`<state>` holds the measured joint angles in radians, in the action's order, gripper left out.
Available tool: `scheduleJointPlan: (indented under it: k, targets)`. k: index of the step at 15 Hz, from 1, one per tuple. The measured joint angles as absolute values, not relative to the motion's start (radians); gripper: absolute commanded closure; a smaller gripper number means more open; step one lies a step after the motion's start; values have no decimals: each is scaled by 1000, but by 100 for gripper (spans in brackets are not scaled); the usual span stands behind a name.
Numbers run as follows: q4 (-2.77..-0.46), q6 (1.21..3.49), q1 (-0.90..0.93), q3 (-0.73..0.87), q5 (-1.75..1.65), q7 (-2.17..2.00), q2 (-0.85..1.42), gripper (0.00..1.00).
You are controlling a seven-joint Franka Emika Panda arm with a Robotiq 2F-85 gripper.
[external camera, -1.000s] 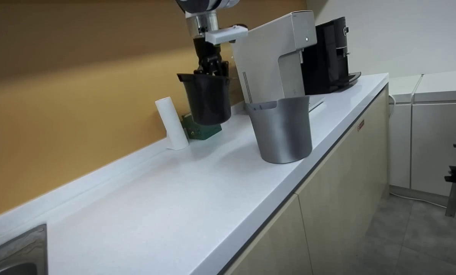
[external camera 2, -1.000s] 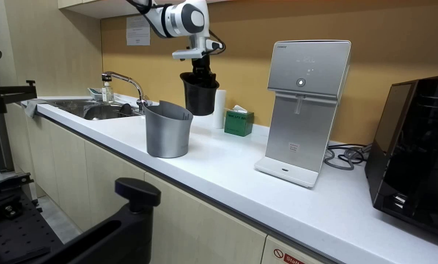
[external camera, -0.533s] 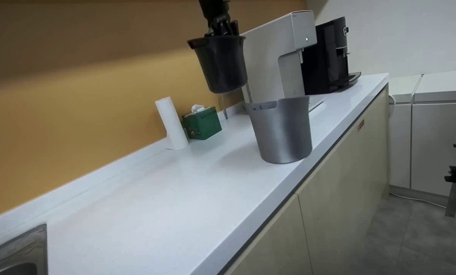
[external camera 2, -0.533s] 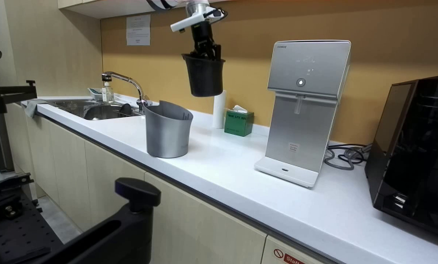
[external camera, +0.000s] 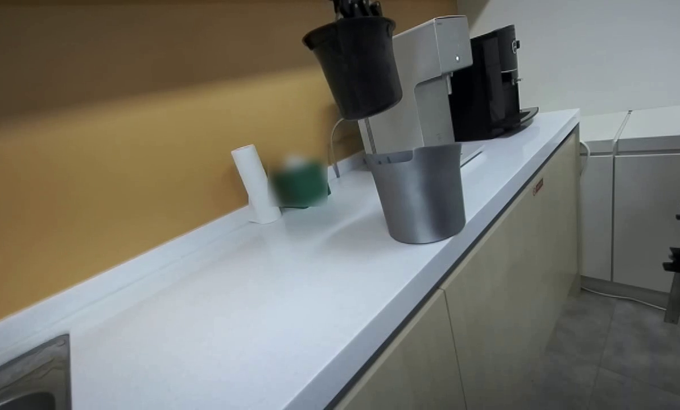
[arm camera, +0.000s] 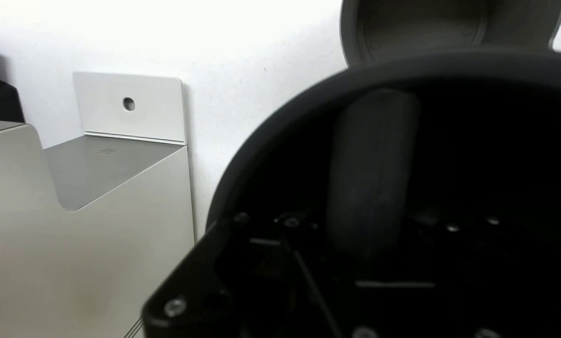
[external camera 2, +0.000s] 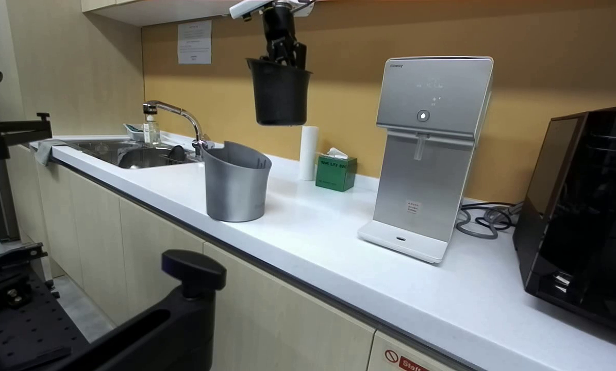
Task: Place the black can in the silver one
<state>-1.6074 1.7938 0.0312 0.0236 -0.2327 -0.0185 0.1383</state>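
Hanging in air: one black can, pinched by one hand; one silver can upright on one counter.

Green box blurred in exterior view; fingers partly hidden by black can.

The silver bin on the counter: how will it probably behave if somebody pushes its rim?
The silver bin may tip rather easily, since it narrows toward its base. It is probably light for its size, being hollow and open on top. If it falls, its round side could let it roll.
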Motion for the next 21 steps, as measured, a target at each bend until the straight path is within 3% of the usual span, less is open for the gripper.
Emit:
scheduleJointPlan:
  k: [7,21]
  targets:
    - [-1658,1801,22,17,-127,138,139,99]
    - [-1994,1983,-24,25,-46,236,-49,99]
